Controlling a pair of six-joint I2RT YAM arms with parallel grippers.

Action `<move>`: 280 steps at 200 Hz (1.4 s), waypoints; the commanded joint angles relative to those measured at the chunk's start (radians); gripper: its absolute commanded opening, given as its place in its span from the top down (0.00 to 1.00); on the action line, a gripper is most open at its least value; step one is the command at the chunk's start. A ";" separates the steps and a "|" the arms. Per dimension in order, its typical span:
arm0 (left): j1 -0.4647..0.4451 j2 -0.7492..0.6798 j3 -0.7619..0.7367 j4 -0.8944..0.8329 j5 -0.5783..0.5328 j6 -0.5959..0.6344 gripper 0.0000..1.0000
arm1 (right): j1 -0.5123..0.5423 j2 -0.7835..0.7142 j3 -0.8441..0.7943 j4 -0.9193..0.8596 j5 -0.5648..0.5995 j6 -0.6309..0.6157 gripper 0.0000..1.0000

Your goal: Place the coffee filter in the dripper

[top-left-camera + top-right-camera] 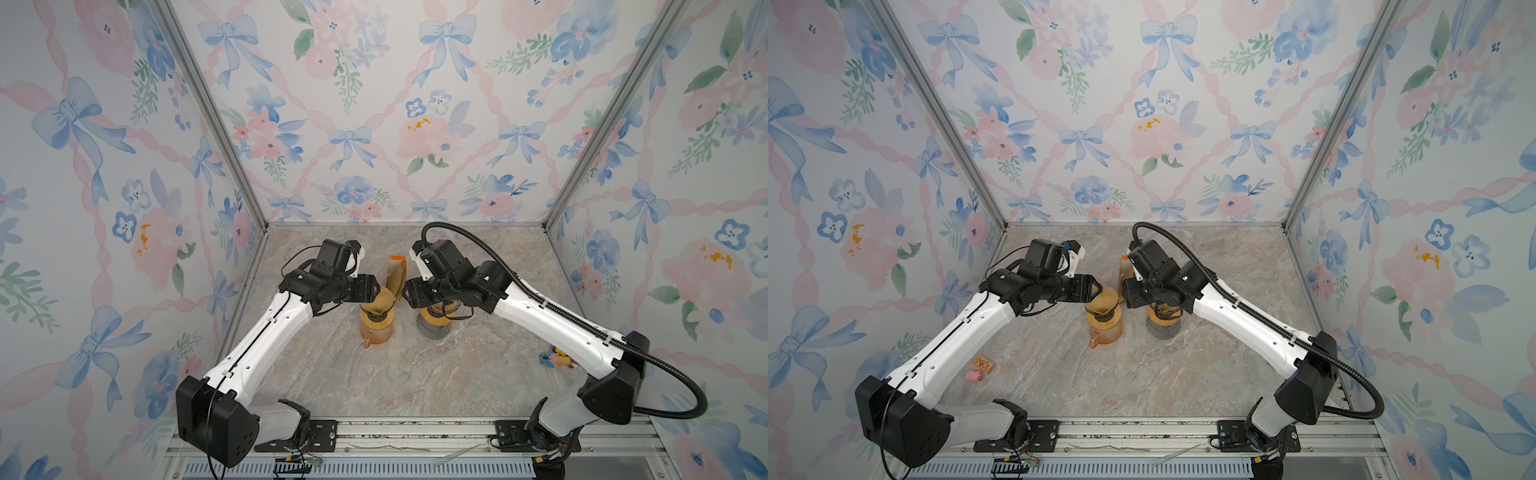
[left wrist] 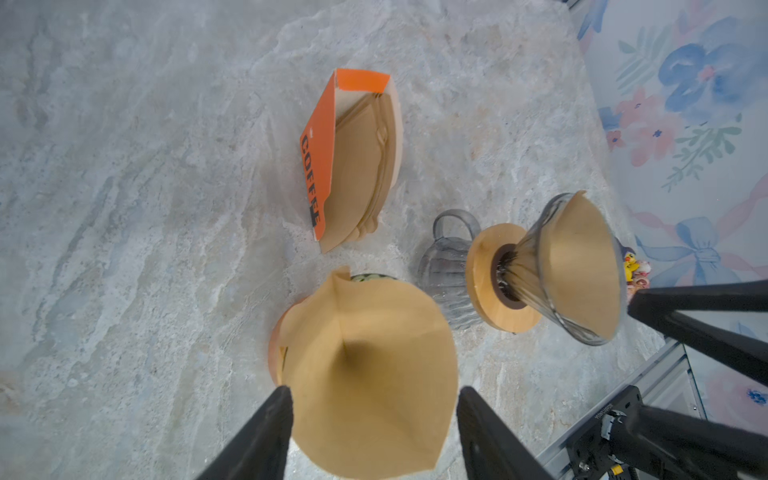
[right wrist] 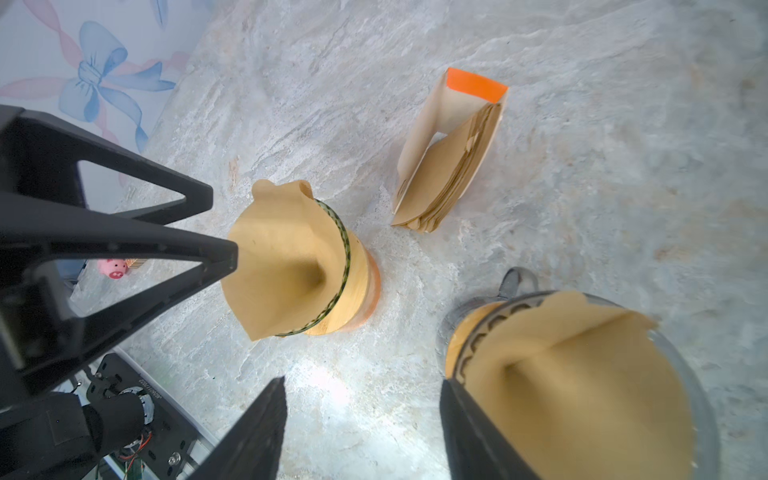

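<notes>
Left gripper [image 2: 372, 390] jaws apart astride the coffee filter [image 2: 374, 332], which sits in the dripper [image 3: 355, 286]; right gripper [image 3: 361, 382] also apart beside the second dripper [image 2: 484, 266].
Best to withdraw straight back, clear of the overhanging paper rim, lest the cone lift.

Just ahead of the left fingers [image 2: 257, 436] a coffee filter [image 2: 365, 374] sits in a dripper [image 3: 355, 286] atop a carafe [image 1: 376, 332]. By the right fingers [image 3: 478, 436] stands a second dripper [image 2: 532, 266], a second filter [image 2: 582, 257] in it. Beyond both pairs, between them, a filter box [image 2: 320, 145] stands on the table [image 2: 124, 208].
</notes>
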 commanded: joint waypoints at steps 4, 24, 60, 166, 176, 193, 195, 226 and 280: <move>-0.053 0.044 0.085 -0.029 -0.029 0.010 0.34 | -0.035 -0.065 -0.043 -0.042 0.078 0.003 0.37; -0.105 0.111 0.148 -0.034 -0.051 0.006 0.34 | -0.072 -0.110 -0.071 -0.067 0.098 0.000 0.37; -0.187 0.240 0.239 -0.034 -0.085 -0.019 0.34 | -0.143 -0.170 -0.126 -0.109 0.127 -0.016 0.35; -0.323 0.515 0.419 -0.040 -0.158 -0.028 0.35 | -0.301 -0.181 -0.292 -0.059 0.011 -0.006 0.30; -0.326 0.524 0.422 -0.045 -0.167 -0.029 0.36 | -0.302 -0.165 -0.292 -0.050 0.002 -0.008 0.30; -0.330 0.536 0.426 -0.058 -0.195 -0.027 0.36 | -0.303 -0.142 -0.290 -0.041 -0.006 -0.010 0.30; -0.331 0.538 0.426 -0.060 -0.197 -0.027 0.36 | -0.303 -0.139 -0.289 -0.040 -0.007 -0.010 0.30; -0.332 0.547 0.424 -0.074 -0.232 -0.024 0.37 | -0.303 -0.106 -0.287 -0.022 -0.011 -0.006 0.30; -0.332 0.561 0.425 -0.079 -0.242 -0.019 0.37 | -0.303 -0.066 -0.290 -0.014 0.003 -0.003 0.30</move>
